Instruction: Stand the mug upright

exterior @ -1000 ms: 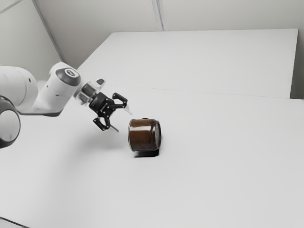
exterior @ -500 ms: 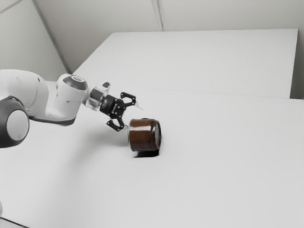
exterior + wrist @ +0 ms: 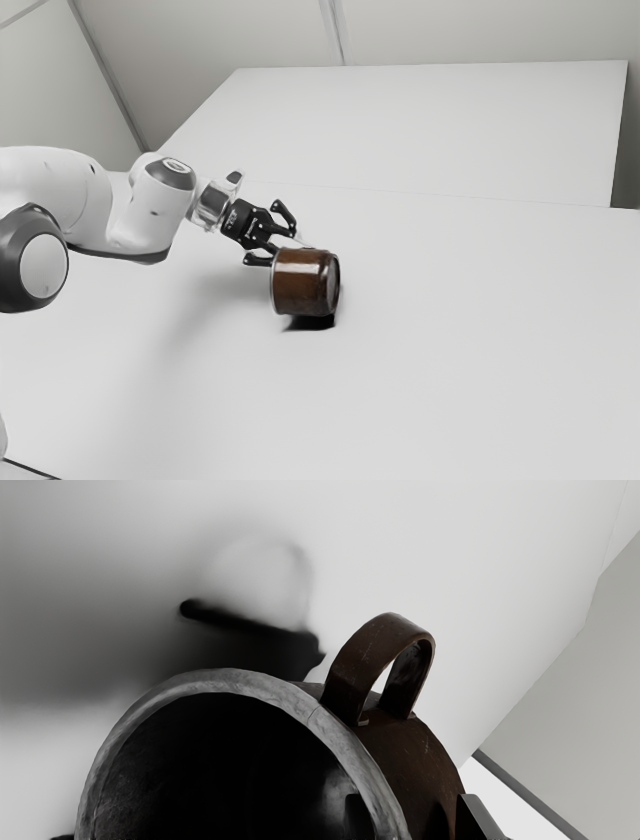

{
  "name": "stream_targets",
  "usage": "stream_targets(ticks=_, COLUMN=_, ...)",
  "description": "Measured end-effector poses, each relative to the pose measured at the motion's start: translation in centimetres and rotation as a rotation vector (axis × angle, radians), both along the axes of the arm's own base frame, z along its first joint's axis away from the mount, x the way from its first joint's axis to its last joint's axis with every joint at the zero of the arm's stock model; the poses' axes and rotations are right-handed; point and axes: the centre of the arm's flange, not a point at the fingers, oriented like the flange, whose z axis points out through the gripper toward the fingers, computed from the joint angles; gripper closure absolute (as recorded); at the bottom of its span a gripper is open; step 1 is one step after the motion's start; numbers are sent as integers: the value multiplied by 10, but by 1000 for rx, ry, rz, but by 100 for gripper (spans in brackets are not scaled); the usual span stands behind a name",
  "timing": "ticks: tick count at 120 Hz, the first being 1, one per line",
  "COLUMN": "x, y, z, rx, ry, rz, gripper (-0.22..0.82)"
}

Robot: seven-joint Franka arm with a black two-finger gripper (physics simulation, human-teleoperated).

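Note:
The gripper is at the mouth end of the brown mug, which lies on its side. Its open mouth faces the exterior view's left, its base the right. In the wrist view the gripper straddles the wall of the mug, shut on it: one finger is inside the mouth, the other against the outer side. The handle stands out from the wall near the grasped part. Part of the lower finger is hidden behind the mug in the exterior view.
The mug lies over a white tabletop, with its dark shadow beneath. A large white panel stands farther back, before grey walls. The arm comes in from the exterior view's left.
My hand has moved toward the exterior view's right and slightly down to the mug. The fingers have drawn together on its wall, and the mug has shifted very slightly up.

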Motion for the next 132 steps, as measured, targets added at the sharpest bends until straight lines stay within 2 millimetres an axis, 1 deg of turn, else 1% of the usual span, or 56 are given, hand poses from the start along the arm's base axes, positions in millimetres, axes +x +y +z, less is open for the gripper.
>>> stream_targets(ticks=5, x=0, y=-3, z=1, rx=6, ry=-2, rz=-7, gripper=59)
stream_targets(ticks=13, x=1, y=-6, z=3, rx=14, ry=-8, rz=-14, gripper=62)
stream_targets(ticks=24, x=8, y=-11, z=13, rx=28, ry=-35, rz=-20, gripper=71)
stream_targets(ticks=48, x=10, y=-13, z=18, rx=52, ry=-48, rz=-24, gripper=75)
stream_targets(ticks=52, x=10, y=-14, z=22, rx=64, ry=-54, rz=-33, gripper=75)
stream_targets(ticks=57, x=9, y=-18, z=33, rx=89, ry=-67, rz=-57, gripper=75)
stream_targets(ticks=68, x=3, y=-25, z=61, rx=190, ry=-104, rz=-139, gripper=76)
stream_targets(ticks=76, x=-3, y=-31, z=83, rx=311, ry=-133, rz=-233, gripper=76)
stream_targets(ticks=86, x=-11, y=-31, z=97, rx=476, ry=-148, rz=-350, gripper=77)
stream_targets(ticks=95, x=-15, y=-30, z=103, rx=605, ry=-151, rz=-440, gripper=77)
stream_targets(ticks=105, x=-18, y=-31, z=105, rx=718, ry=-151, rz=-522, gripper=77)
stream_targets(ticks=132, x=-17, y=-29, z=102, rx=875, ry=-161, rz=-611, gripper=77)
